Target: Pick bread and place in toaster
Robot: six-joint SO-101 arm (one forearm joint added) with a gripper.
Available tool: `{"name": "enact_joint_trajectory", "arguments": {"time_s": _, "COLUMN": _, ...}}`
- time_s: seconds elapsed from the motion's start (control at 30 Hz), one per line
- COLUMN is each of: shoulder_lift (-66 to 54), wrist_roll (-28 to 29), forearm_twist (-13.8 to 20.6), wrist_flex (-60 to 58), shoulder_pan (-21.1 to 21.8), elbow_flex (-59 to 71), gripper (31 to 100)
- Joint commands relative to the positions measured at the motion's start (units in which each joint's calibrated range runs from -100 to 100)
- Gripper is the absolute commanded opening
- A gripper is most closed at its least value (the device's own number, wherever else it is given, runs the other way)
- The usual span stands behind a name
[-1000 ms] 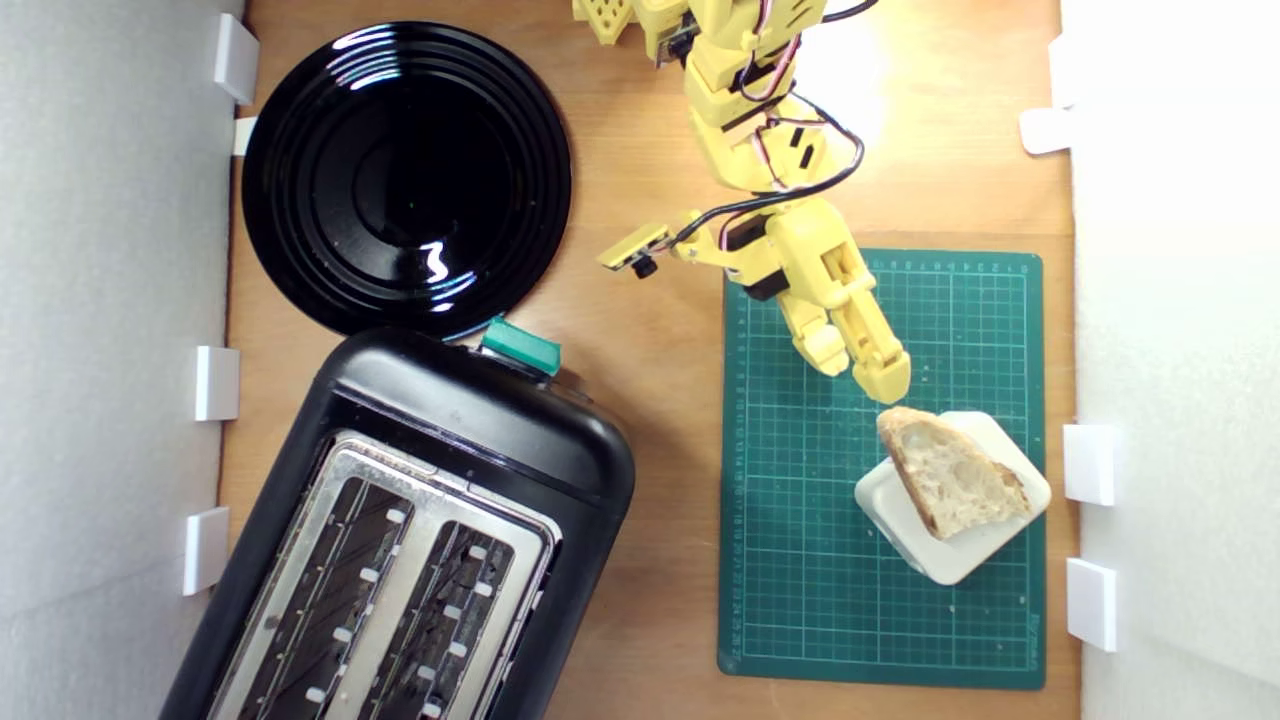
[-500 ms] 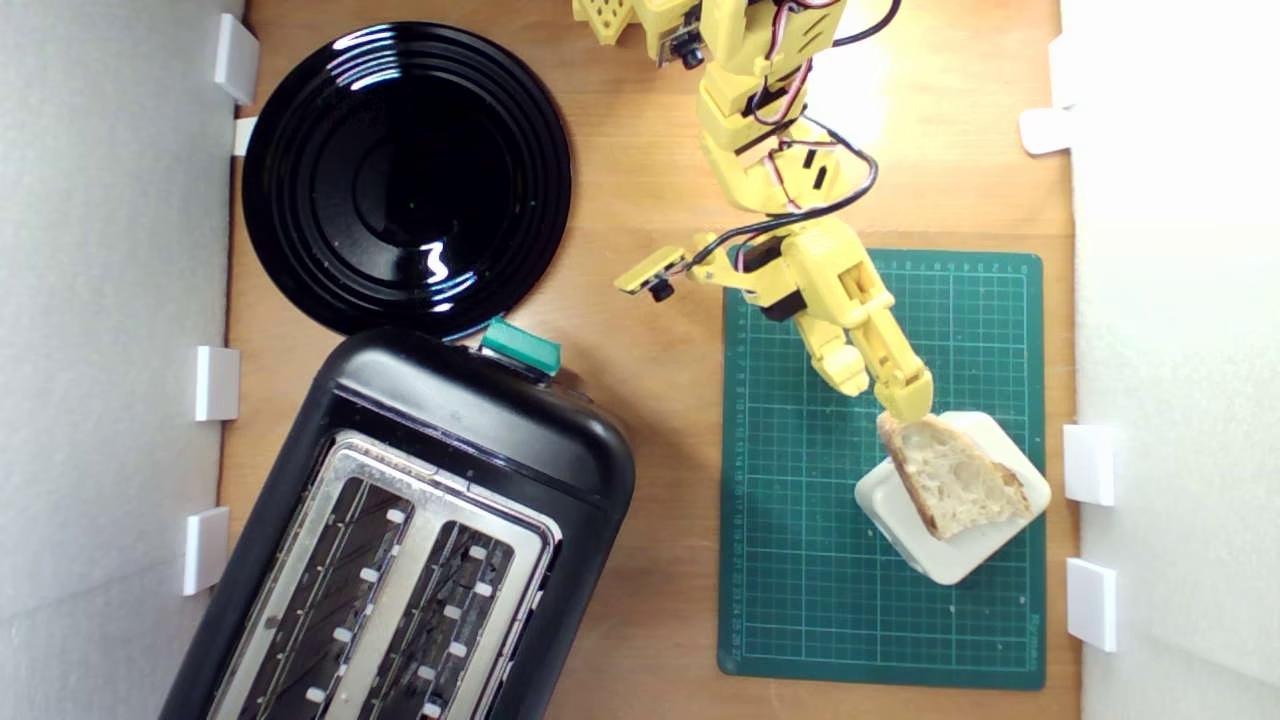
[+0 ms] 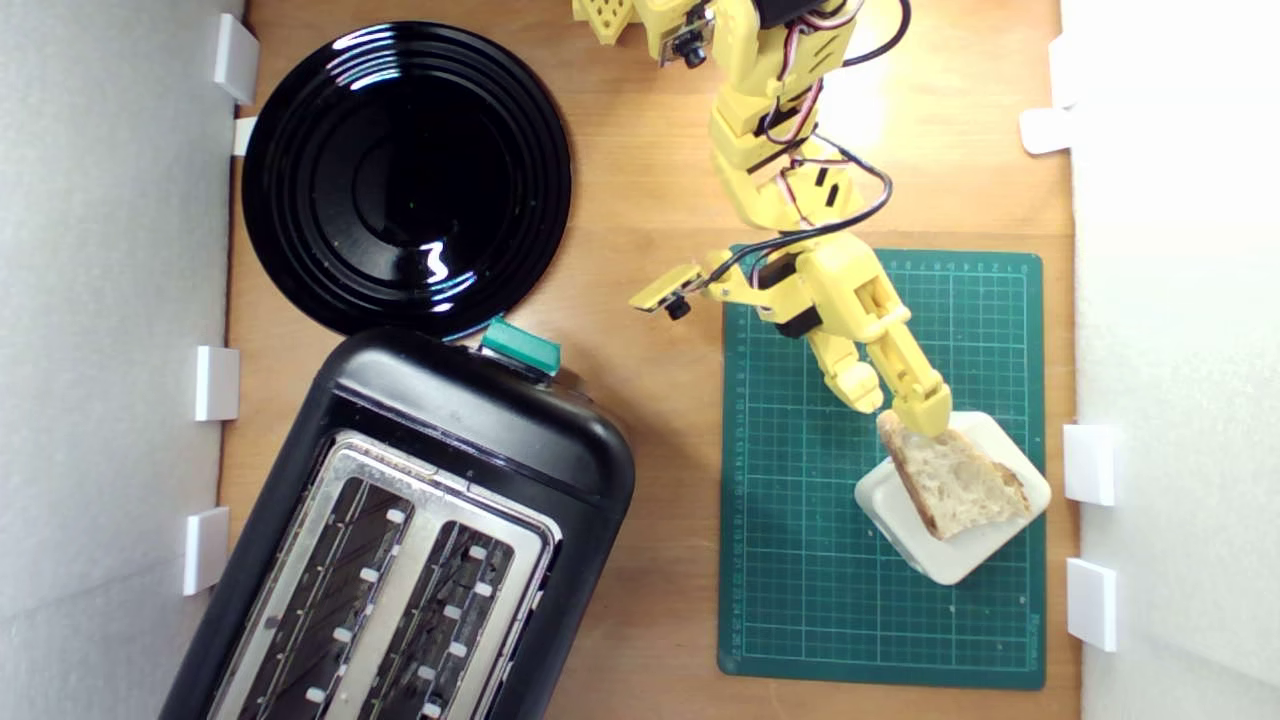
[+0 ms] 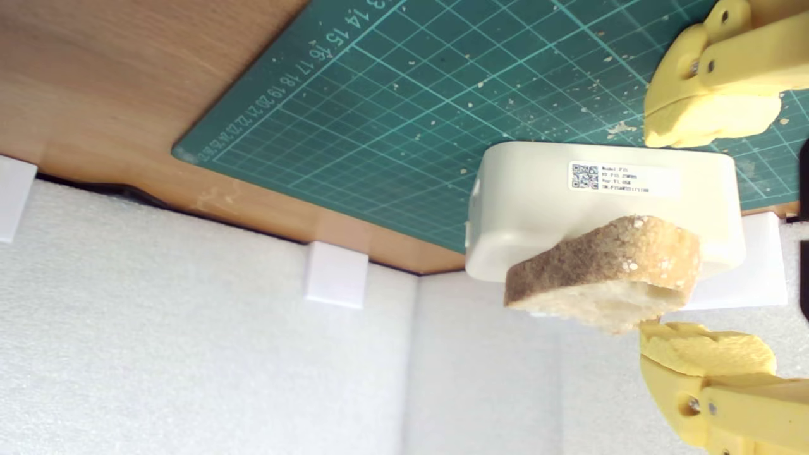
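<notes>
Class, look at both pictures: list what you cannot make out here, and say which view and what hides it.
- Toaster: the exterior view's lower edge cuts it off; absent from the wrist view.
- Label on the white block: wrist view, print too small to read.
- Bread underside: exterior view, hidden by the slice itself.
- Gripper: wrist view, whether the fingertips touch the bread cannot be told.
- Arm base: exterior view, cut off by the upper edge.

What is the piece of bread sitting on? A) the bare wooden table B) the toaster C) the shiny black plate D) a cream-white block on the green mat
D: the bread lies on top of the cream-white block, which stands on the green mat; the wrist view shows the slice resting on the block too.
</notes>
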State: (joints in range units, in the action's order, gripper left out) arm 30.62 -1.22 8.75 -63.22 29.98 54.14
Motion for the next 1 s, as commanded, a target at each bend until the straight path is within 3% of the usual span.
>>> {"name": "enact_joint_trajectory", "arguments": {"time_s": 0.0, "shoulder_lift": -0.8, "wrist_roll": -0.3, "forearm_twist": -0.5, "wrist_flex": -1.8, "shoulder_pan": 0.6, "elbow_flex": -2.6, "gripper": 90.3}}
{"name": "enact_joint_trajectory", "arguments": {"time_s": 0.97, "shoulder_lift": 2.7, "wrist_roll": -0.4, "forearm_twist": -0.6, "wrist_flex": -1.5, "shoulder_pan": 0.7, "elbow_flex": -10.1, "gripper": 90.3}}
